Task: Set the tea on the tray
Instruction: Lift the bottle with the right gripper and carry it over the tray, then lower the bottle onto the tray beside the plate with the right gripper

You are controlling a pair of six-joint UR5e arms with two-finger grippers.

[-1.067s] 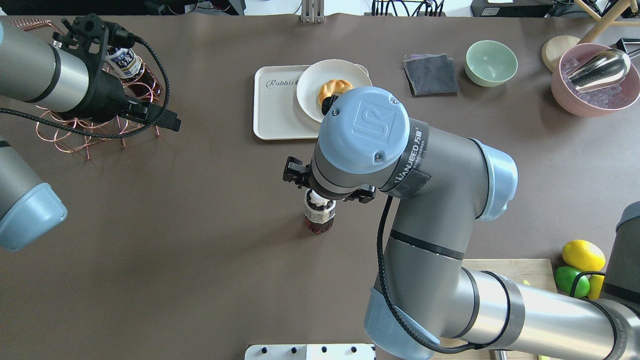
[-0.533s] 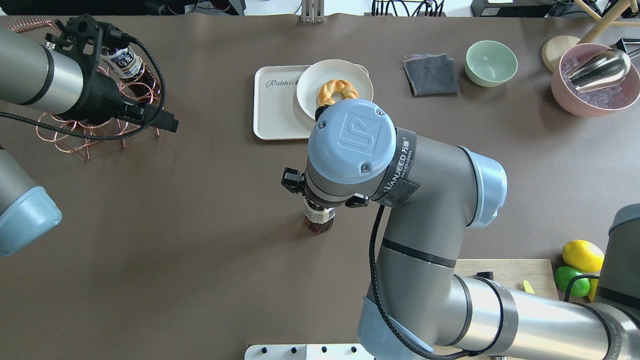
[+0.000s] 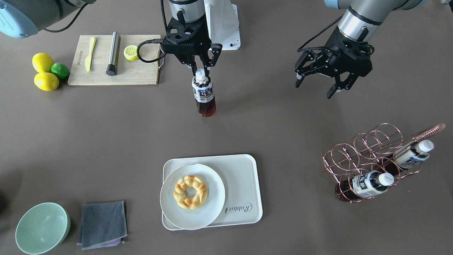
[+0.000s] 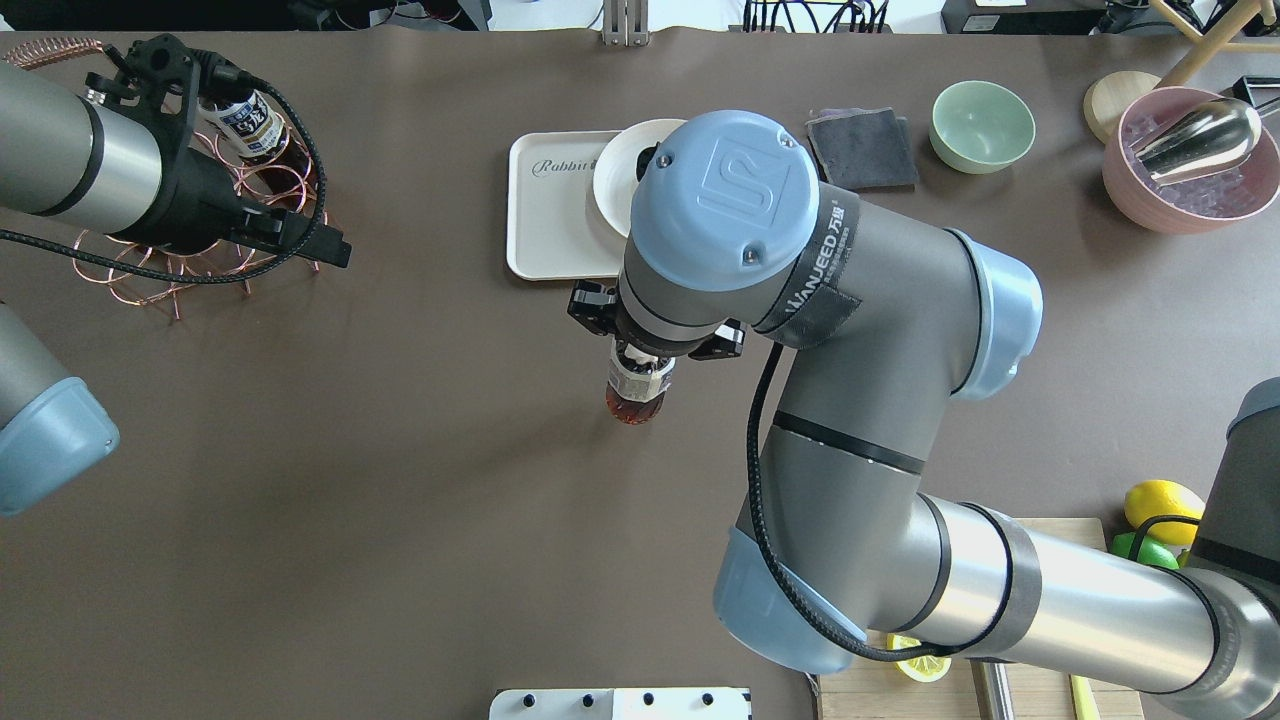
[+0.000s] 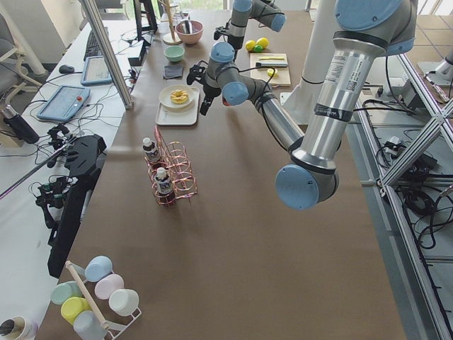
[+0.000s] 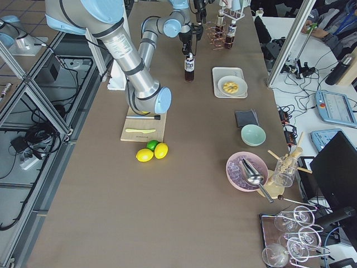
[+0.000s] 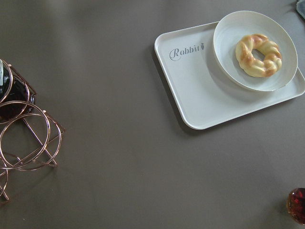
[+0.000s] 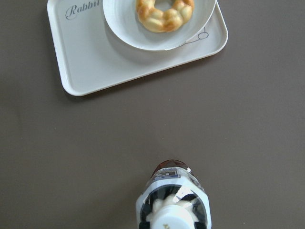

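My right gripper (image 3: 201, 73) is shut on the white cap of the tea (image 3: 204, 96), a small bottle of dark reddish-brown liquid. It holds the tea upright, low over the table. In the overhead view the wrist hides most of the gripper, and the tea (image 4: 636, 392) shows below it. The cream tray (image 3: 244, 184) with "Rabbit" script lies across the table, and the tea is short of its near edge (image 4: 550, 225). The right wrist view shows the tea (image 8: 172, 200) from above and the tray (image 8: 90, 62) ahead. My left gripper (image 3: 314, 88) is open and empty beside the rack.
A white plate (image 3: 208, 209) with a braided doughnut (image 3: 190, 191) covers one half of the tray. A copper wire rack (image 3: 368, 156) holds two more tea bottles (image 3: 371, 184). A cutting board (image 3: 141, 72), lemons, a lime, a green bowl (image 3: 42, 227) and a grey cloth (image 3: 102, 224) are also on the table.
My right gripper has carried the tea toward the tray, and its arm now covers the doughnut plate in the overhead view. My left arm has shifted slightly and stays open.
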